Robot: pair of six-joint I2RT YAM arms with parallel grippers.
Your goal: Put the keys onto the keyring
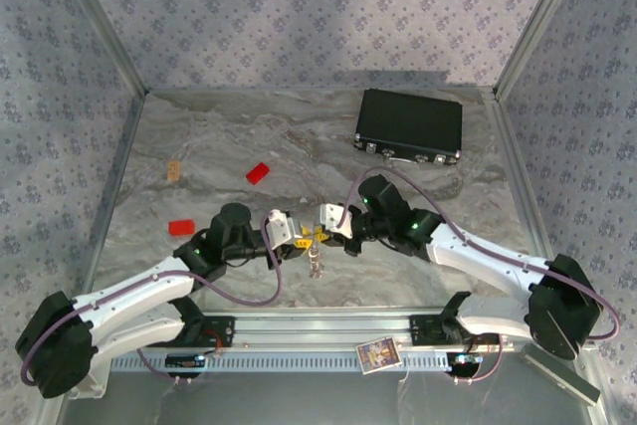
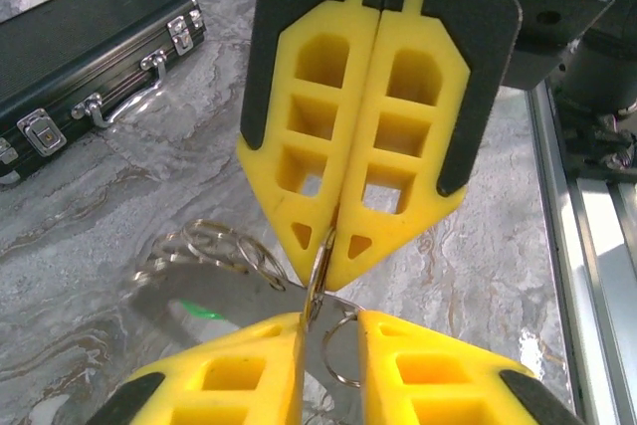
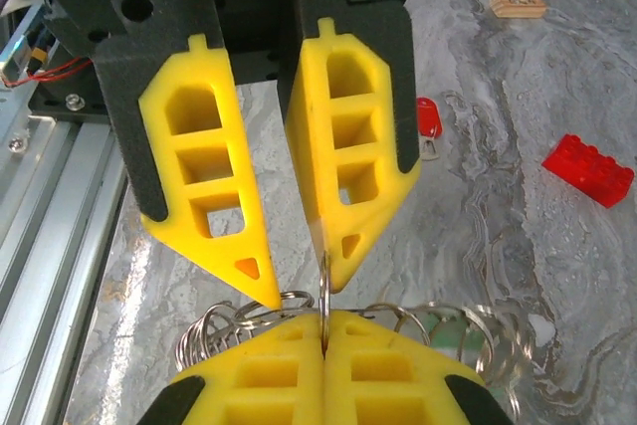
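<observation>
The keyring [image 3: 324, 284] is a thin silvery loop seen edge-on, with a string of small silvery rings [image 2: 214, 246] trailing from it. My right gripper [image 3: 323, 323] is shut on the loop's edge, above the table near the front middle [image 1: 320, 234]. My left gripper [image 2: 329, 321] faces it tip to tip with its jaws a little apart. One of its fingers [image 3: 343, 246] touches the loop; the other stands clear of it. A small ring [image 2: 343, 345] hangs in that gap. The green key [image 2: 204, 311] dangles blurred beside the rings. The red key [image 3: 426, 122] lies on the table.
A black case [image 1: 409, 126] lies at the back right. Two red blocks [image 1: 258, 172] [image 1: 181, 227] and a small wooden piece [image 1: 175, 168] lie on the left half of the marbled table. The metal rail [image 1: 318, 330] runs along the near edge.
</observation>
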